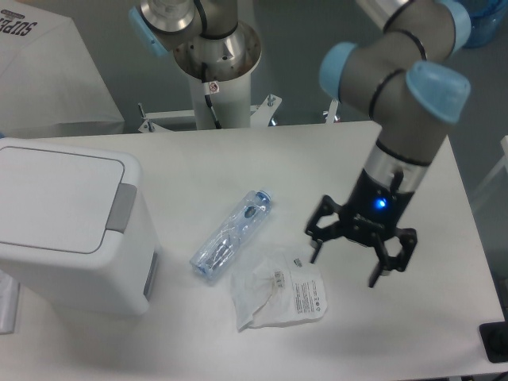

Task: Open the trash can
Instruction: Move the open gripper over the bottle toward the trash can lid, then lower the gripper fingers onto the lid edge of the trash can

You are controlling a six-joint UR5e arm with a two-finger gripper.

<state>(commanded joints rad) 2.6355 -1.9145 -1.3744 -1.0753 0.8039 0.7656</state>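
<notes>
Nearest the camera, a crumpled white plastic bag (280, 295) with a printed label lies flat on the tabletop (262, 167), at about 6 o'clock of the surface's middle. Just beyond it, at its 11 o'clock, a crushed clear water bottle (232, 234) with a blue cap end lies on its side, its length running from 7 to 1 o'clock. Both look like rubbish waiting for the bin, which would explain why they sit loose in the open between the arm and the bin.

The gripper (344, 256) hangs above the tabletop at the bag's 2 o'clock, pointing downward, its fingers (314, 248) spread wide and holding nothing; a blue light glows on its body. It is well apart from the task's thing, so the opening is judged not yet begun.

The trash can (67, 230) stands upright at 9 o'clock on the tabletop's left edge, its flat white lid (55, 194) down and closed. The grey push tab (121, 208) sits on the lid's right edge, facing the arm's side, so a press from above by a fingertip seems the likely way in.

Farthest back, at 12 o'clock, stands the arm's white mounting column (216, 75).
</notes>
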